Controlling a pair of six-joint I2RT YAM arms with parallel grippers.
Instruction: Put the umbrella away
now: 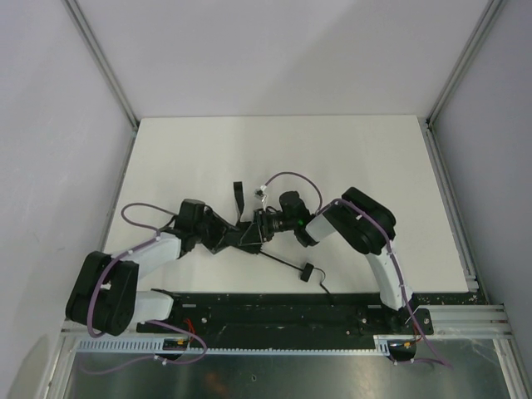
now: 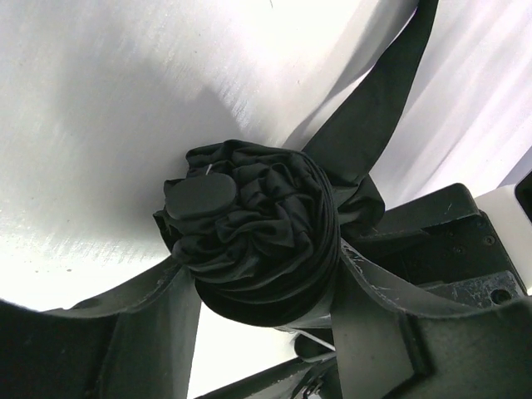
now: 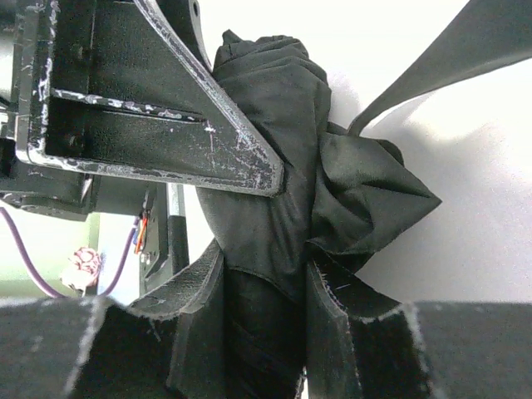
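On the left, the left pincer (image 2: 259,274) is clenched round the umbrella (image 1: 249,234), with its fingers (image 2: 166,307) pressed against both sides of the rolled canopy. The umbrella sits between the two pincers over the near middle of the white table (image 1: 357,158); we cannot tell whether it is lifted. The roll is matte black cloth, crumpled in soft folds around a smooth oval cap (image 2: 199,198), and a flat strap (image 2: 374,108) trails loose. On the right, the right pincer (image 3: 266,278) grasps the roll's other end between scuffed black fingers. We judge the umbrella light, soft outside and stiff within. The cloth may slide and bunch, so we would grip squarely across the roll. The strap and the cord (image 1: 307,270) could snag.
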